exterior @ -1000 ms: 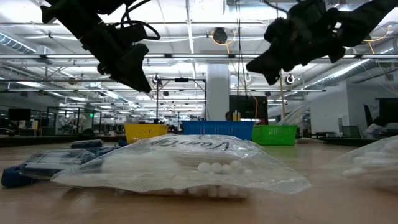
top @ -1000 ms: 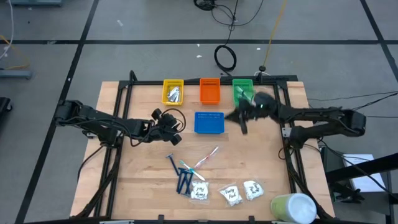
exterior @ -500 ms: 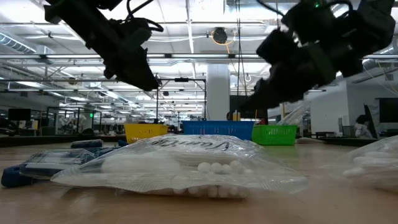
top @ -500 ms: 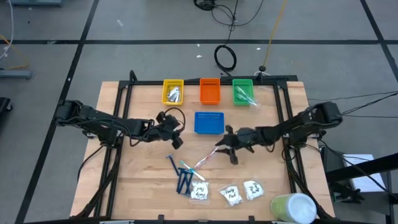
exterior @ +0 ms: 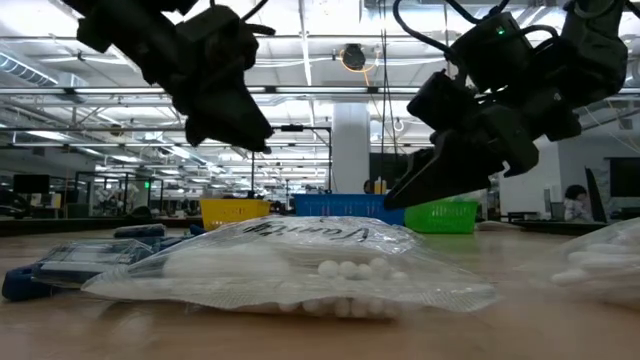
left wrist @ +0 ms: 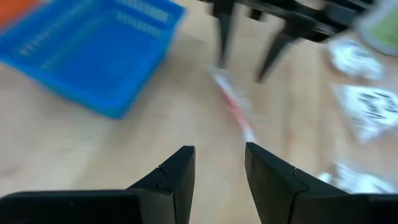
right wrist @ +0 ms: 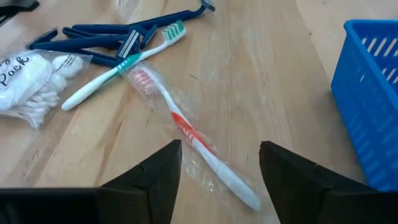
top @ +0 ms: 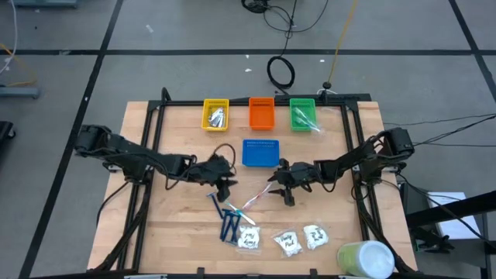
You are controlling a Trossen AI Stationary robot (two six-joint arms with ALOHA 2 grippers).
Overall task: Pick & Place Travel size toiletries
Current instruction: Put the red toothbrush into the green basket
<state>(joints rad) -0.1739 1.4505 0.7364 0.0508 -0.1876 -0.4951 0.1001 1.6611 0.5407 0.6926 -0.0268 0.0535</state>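
Observation:
Two toothbrushes lie on the wood at the table's middle: a wrapped red-and-white one [right wrist: 186, 134] and a green-and-white one [right wrist: 115, 68], both also in the high view [top: 256, 198]. Dark blue razors [top: 227, 222] and three white sachets [top: 288, 242] lie nearer the front edge. My right gripper [top: 285, 194] is open just above the wrapped toothbrush, its fingers [right wrist: 292, 177] on either side of the handle end without touching. My left gripper [top: 227, 186] is open and empty, above the wood left of the toothbrushes, facing the right gripper.
Yellow [top: 216, 114], orange [top: 262, 113] and green [top: 303, 114] trays stand along the far edge; the yellow holds silvery packets, the green a slim stick. A blue tray [top: 260, 153] stands just beyond both grippers. A big pale green cylinder [top: 364, 260] lies at the near right corner.
My right gripper has gone from beside the green tray toward the near edge and leftward, down to the wrapped toothbrush. My left gripper has gone toward the table's right and near edge, close to the toothbrushes. The things on the table have stayed where they were.

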